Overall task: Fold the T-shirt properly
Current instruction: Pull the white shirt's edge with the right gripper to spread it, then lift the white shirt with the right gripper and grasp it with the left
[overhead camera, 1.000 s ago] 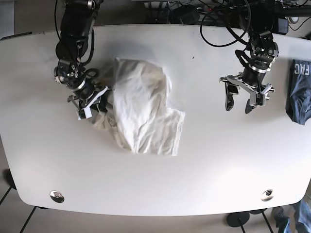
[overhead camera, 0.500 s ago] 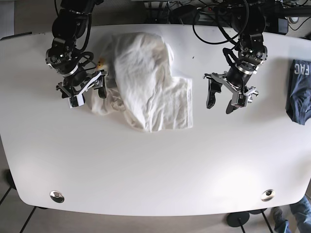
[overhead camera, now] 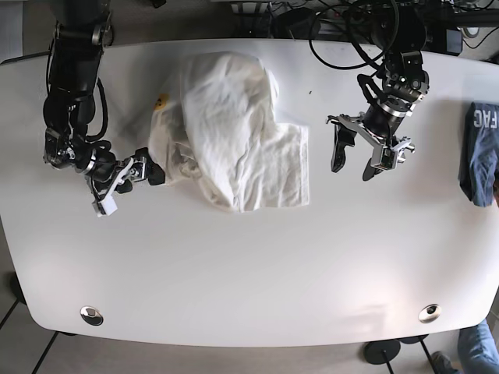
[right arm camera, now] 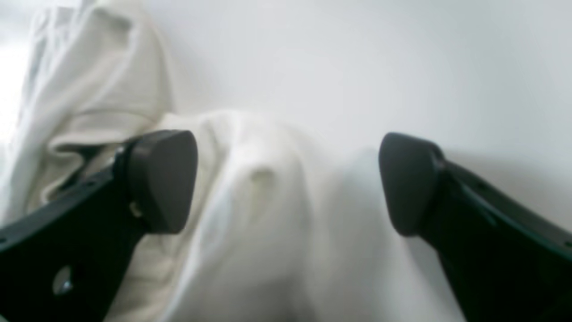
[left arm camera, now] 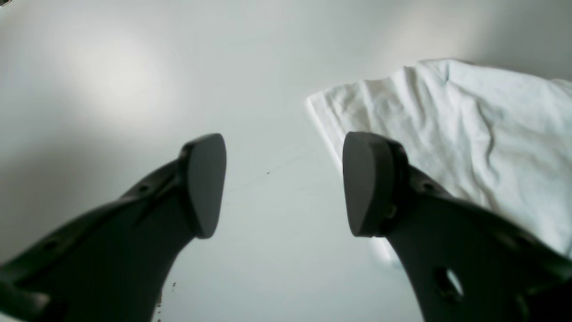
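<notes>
Since half a second ago the right gripper (overhead camera: 129, 181) has opened right at the crumpled white T-shirt (overhead camera: 234, 132), jaws spread wide. Left gripper (overhead camera: 355, 161) is parked beside the hem, also gaping, nothing held.

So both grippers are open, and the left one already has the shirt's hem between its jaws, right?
Not quite. Both are open, but the left gripper has only bare table between its jaws; the T-shirt hem lies just beside it, as the left wrist view shows.
</notes>
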Available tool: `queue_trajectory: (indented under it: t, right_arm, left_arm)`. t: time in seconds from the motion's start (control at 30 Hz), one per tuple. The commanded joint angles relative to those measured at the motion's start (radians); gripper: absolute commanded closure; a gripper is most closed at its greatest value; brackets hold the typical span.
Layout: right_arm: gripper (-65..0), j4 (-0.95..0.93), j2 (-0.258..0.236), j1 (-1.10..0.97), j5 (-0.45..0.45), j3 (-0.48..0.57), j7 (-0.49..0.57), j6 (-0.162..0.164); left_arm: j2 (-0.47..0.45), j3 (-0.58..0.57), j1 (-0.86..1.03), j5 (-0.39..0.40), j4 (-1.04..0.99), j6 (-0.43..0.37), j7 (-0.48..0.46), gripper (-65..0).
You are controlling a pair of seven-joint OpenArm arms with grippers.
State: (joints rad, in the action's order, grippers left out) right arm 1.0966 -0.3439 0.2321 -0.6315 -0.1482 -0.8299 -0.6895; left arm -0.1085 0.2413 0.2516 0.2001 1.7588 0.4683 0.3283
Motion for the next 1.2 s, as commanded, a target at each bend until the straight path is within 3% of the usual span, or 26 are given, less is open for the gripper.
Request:
queue_trajectory:
  t: [0.03,0.17,0.23,0.43,0.6,0.67,0.8,0.93,1.07,1.2]
  right_arm:
    - [-62.0,0.001,0.001,0.006,-0.034,0.063,-0.012,-0.009]
    - [-61.0,0.004,0.027,-0.026,-0.086,0.094,-0.012,-0.009]
    - [-53.0,0.001,0.027,-0.027,-0.086,0.088,-0.012,-0.009]
    - [-2.1,0.006,0.021,-0.03,-0.087,0.086,-0.006,-0.009]
    - [-1.9,0.182,0.027,-0.017,-0.087,0.0,-0.013,-0.009]
    - [-1.9,0.247,0.027,-0.01,-0.084,-0.021,-0.013,-0.009]
    - [-1.9,0.327,0.024,0.037,-0.083,-0.023,-0.007,0.009]
    - [-1.9,0.471,0.021,0.088,-0.083,-0.021,-0.013,0.011]
    - [-1.9,0.601,0.021,0.166,-0.081,-0.017,-0.015,0.012]
    - [-1.9,0.664,0.027,0.3,-0.086,-0.015,-0.081,0.084]
  left_arm:
    - [-0.004,0.002,-0.008,0.012,0.028,-0.003,-0.025,-38.6]
    - [-0.004,0.002,0.001,0.014,0.029,-0.003,-0.025,-38.6]
    - [-0.004,0.005,0.013,0.014,0.029,-0.003,-0.025,-38.6]
    - [-0.004,0.008,0.041,0.015,0.069,0.0,-0.025,-38.6]
    - [-0.004,-0.015,0.091,0.02,0.103,0.004,-0.025,-38.6]
    - [-0.01,-0.056,0.124,0.058,0.109,0.004,-0.025,-38.6]
    - [-0.012,-0.099,0.194,0.134,0.128,0.004,-0.025,-38.6]
    - [-0.058,-0.219,0.214,0.132,0.123,0.004,-0.027,-38.6]
    - [-0.07,-0.262,0.208,0.131,0.123,0.004,-0.027,-38.5]
    - [-0.067,-0.262,0.208,0.131,0.128,0.004,-0.027,-38.5]
